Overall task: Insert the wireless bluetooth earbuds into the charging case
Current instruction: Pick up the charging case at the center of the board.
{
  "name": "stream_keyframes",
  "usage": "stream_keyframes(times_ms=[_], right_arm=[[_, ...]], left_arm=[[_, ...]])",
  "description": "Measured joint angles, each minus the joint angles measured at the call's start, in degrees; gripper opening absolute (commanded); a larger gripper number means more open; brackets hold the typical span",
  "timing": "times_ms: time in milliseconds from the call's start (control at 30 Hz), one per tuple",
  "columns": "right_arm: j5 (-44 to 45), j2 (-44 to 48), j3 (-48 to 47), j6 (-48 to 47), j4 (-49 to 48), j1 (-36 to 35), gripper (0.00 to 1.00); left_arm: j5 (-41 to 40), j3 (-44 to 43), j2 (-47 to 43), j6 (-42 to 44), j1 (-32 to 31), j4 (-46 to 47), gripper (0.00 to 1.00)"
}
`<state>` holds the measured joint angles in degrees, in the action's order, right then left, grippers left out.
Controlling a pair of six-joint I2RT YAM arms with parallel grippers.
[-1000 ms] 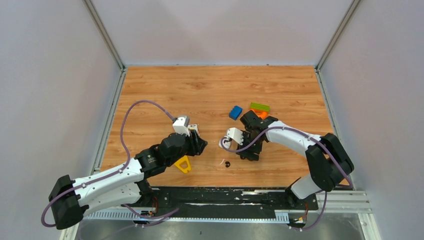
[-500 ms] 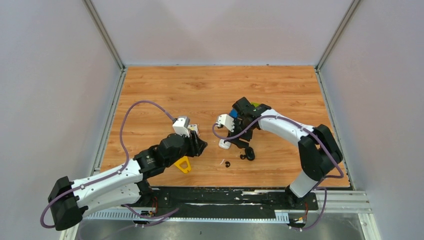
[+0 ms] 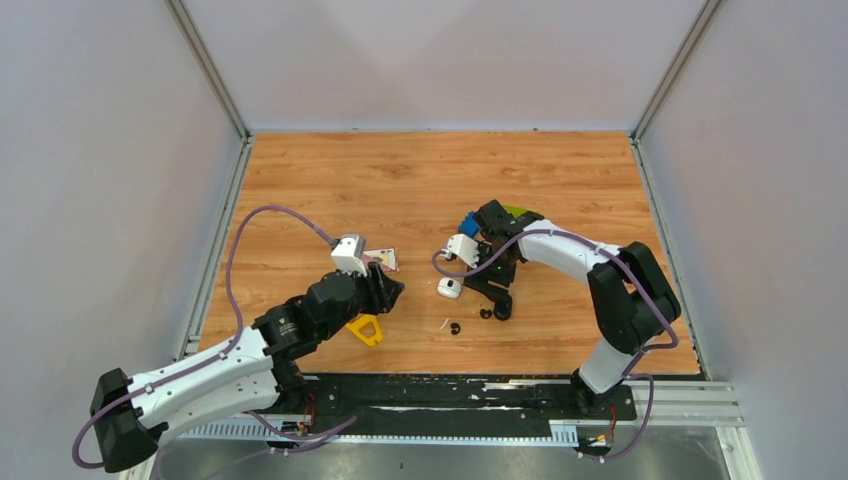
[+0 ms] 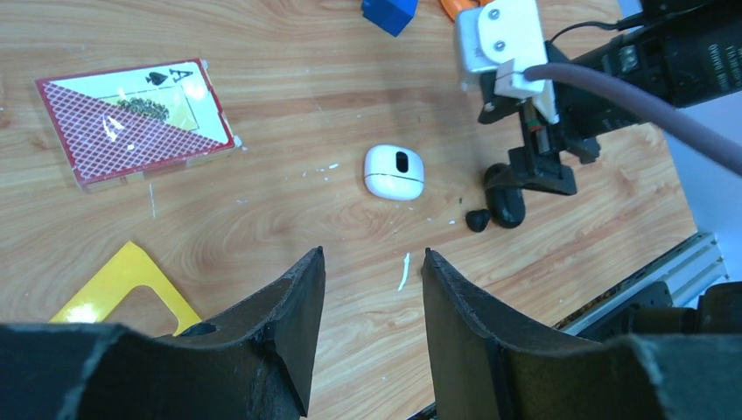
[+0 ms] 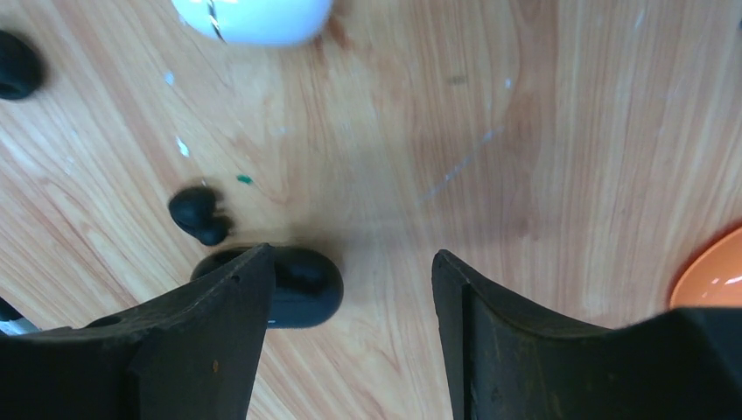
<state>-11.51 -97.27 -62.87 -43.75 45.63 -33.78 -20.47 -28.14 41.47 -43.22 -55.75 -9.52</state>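
Top external view is giving the whole layout on the wood-grain desk (image 3: pixel 330 180). The white case (image 3: pixel 450 288) is sitting mid-desk, a blue block (image 3: pixel 468 223) and a green block (image 3: pixel 516 211) are lying behind it, and a card (image 3: pixel 381 260) and a flat yellow triangle (image 3: pixel 366 329) are lying to its left. A black bud (image 3: pixel 455 327) is lying alone nearer the front edge, with a thin white sliver (image 3: pixel 443 323) just beside it.

Left wrist view is sharpening what the overhead one is blurring. The white case is looking like a smooth, closed, rounded pebble with a dark oval spot on top. The card is showing a red lattice pattern and a spade ace corner. The left claw (image 4: pixel 372 258) is standing open, its dark matte fingers apart and gripping nothing. The white sliver is lying just past the tips, and the white case is lying further ahead, in line with the gap.

Right wrist view is showing the right claw (image 5: pixel 352 262) gaping wide and holding nothing. A glossy black case (image 5: pixel 306 284) is resting on the desk, partly hidden behind the finger on the picture's left. A second black bud (image 5: pixel 199 215), small and rounded, is lying just beside it. The white case is poking in at the top edge, apart from the tips. An orange block (image 5: pixel 713 271) is showing its curved rim at the right edge, while overhead the arm is hiding it.
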Motion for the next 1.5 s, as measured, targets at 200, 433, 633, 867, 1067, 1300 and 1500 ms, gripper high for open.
stream_keyframes(times_ms=[200,433,633,867,1067,1300,1500], right_arm=[[1.33,2.51,5.11,-0.28,-0.24,3.02,0.65],[1.53,8.68,8.85,-0.42,1.53,5.16,0.66],[-7.32,16.76,7.02,-10.38,7.69,12.83,0.68],[-12.46,28.65,11.85,-34.1,12.9,14.69,0.66],[-11.23,25.38,15.76,-46.64,13.07,13.27,0.58],[-8.31,22.88,19.5,-53.16,9.79,10.03,0.59],[-6.67,19.96,19.91,-53.94,6.6,7.19,0.59]], left_arm=[[0.7,1.73,1.18,-0.37,0.0,0.46,0.52],[1.51,2.29,2.75,-0.35,0.0,2.32,0.52],[3.72,2.34,5.29,-0.13,0.0,5.38,0.52],[4.96,2.34,5.6,0.15,-0.02,6.73,0.51],[4.92,2.34,5.46,0.15,-0.02,7.23,0.51],[4.87,2.34,4.13,0.17,-0.02,7.1,0.51],[4.79,2.34,3.08,0.22,-0.02,7.02,0.51]])
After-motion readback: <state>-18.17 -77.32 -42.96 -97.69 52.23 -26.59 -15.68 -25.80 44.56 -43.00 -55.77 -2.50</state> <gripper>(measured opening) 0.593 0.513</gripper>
